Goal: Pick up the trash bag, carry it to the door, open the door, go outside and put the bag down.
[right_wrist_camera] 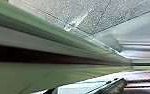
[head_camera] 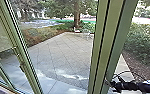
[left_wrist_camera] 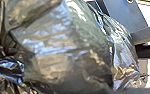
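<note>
- Right up close to the jaws of the left gripper, the trash bag point(left_wrist_camera: 58, 50) can be seen, big, shiny and crumpled.
- How wide those jaws are held cannot be told, and the spot where the bag may be gripped is hidden. It is guessed that the bag has been picked up and is being carried.
- The jaws of the right gripper point(head_camera: 111, 84) are seen low down by the green door frame point(head_camera: 108, 42), with the dark right arm point(head_camera: 141, 87) behind. Whether they are open or shut, or touching the frame, cannot be told.
- Just beside the right jaws, a thin black cable point(head_camera: 123, 72) is seen in a loop.
- Well apart from the right jaws, on the robot's left, another green frame point(head_camera: 22, 56) is seen at a slant.
- Farther out from the jaws, past the frames, the paved yard point(head_camera: 66, 53) is seen, with bushes point(head_camera: 141, 37) and a tree trunk point(head_camera: 77, 15) beyond.
- The bag seems to have been brought to the door. It cannot be told for sure if the door is fully open. Going outside and putting the bag down are left to be done.
</note>
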